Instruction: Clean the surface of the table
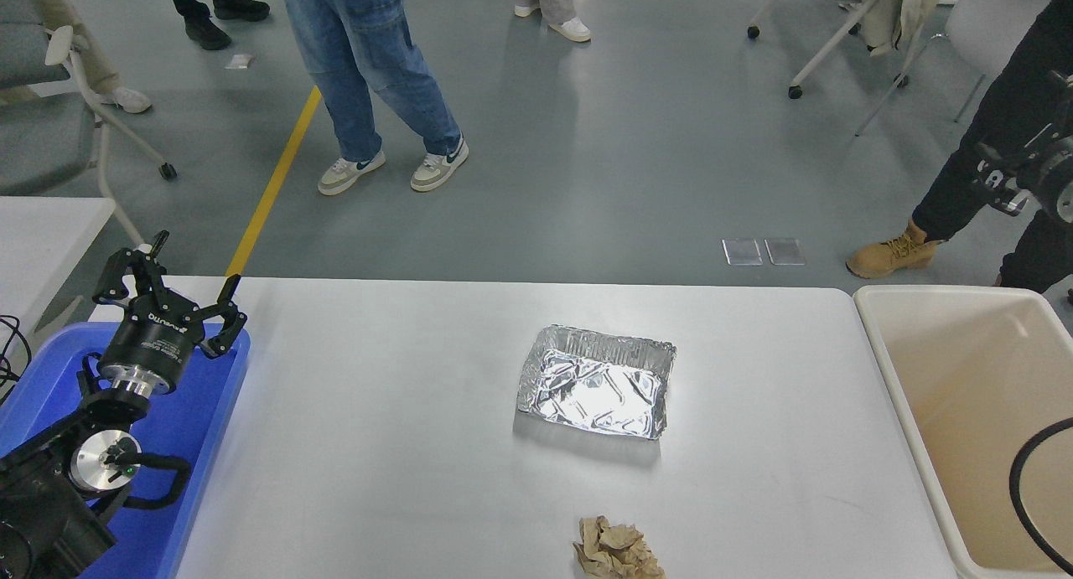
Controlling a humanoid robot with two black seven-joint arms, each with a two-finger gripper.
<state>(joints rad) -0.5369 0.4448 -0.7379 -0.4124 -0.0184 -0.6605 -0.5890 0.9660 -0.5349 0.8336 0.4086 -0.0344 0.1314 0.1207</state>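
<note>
Table surface [377,445], white and matte with rounded corners, fills the lower middle of the head view, running from a blue tray [197,428] at its left edge to a beige plastic bin [901,395] set just beside its right edge. Part of a smaller white tabletop [42,235] shows at the far left. Beyond the far edge lies grey floor with a yellow line [277,185], where a person in blue jeans [369,59] stands and another leg in dark trousers with a tan boot [890,254] reaches in from the right. On the table, right of centre, sits a crinkled foil tray [597,381], open side up. Well apart from it, at the near edge, lies a crumpled wad of brown paper [618,550], partly cut off by the frame. The left gripper [168,281] is parked over the blue tray at the lower left, its black fingers spread wide and holding nothing. The right gripper [1018,177] shows only in part at the right edge, high above the bin; I cannot tell how its fingers stand. A black cable [1018,478] loops over the bin's near corner
</note>
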